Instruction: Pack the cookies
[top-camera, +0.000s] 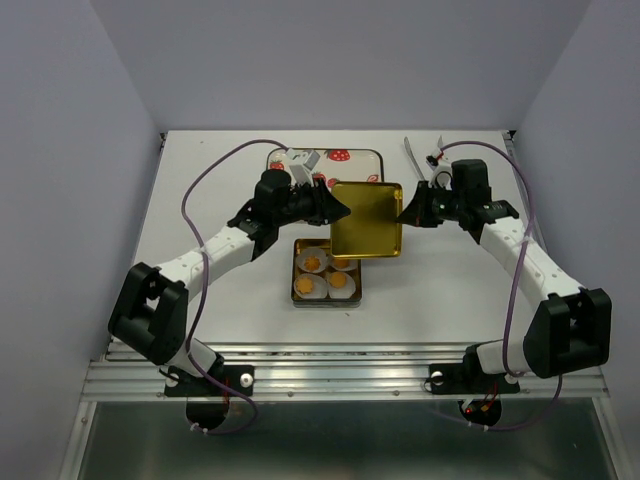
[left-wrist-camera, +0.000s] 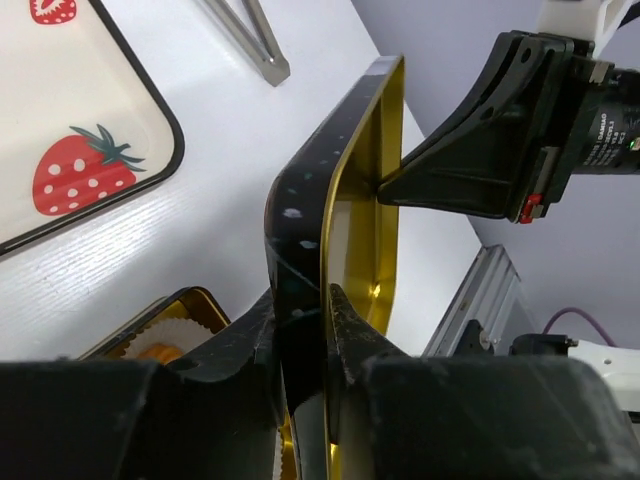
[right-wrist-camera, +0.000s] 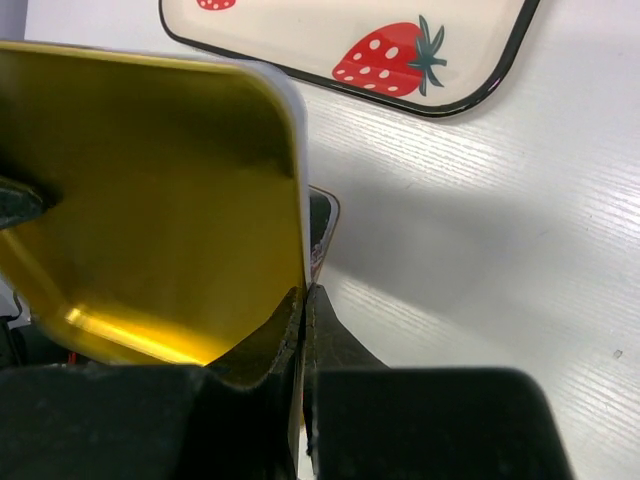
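A square gold tin (top-camera: 325, 297) sits at the table's middle with orange-yellow cookies (top-camera: 312, 262) in white paper cups; three show fully and a fourth is partly hidden under the lid. The gold lid (top-camera: 365, 218) hangs above the tin's far right part, its gold face towards the top camera. My left gripper (top-camera: 337, 207) is shut on the lid's left edge (left-wrist-camera: 360, 200). My right gripper (top-camera: 403, 215) is shut on its right edge (right-wrist-camera: 150, 200). In the left wrist view my left gripper (left-wrist-camera: 325, 300) pinches the rim, with the tin (left-wrist-camera: 190, 300) and a cookie (left-wrist-camera: 160, 352) below. My right gripper (right-wrist-camera: 303, 295) clamps the lid's wall.
A strawberry-printed tray (top-camera: 360, 157) lies at the back, also in the left wrist view (left-wrist-camera: 90, 130) and the right wrist view (right-wrist-camera: 350, 40). Metal tongs (top-camera: 415, 160) lie at the back right. A rail runs along the table's near edge (top-camera: 340, 375).
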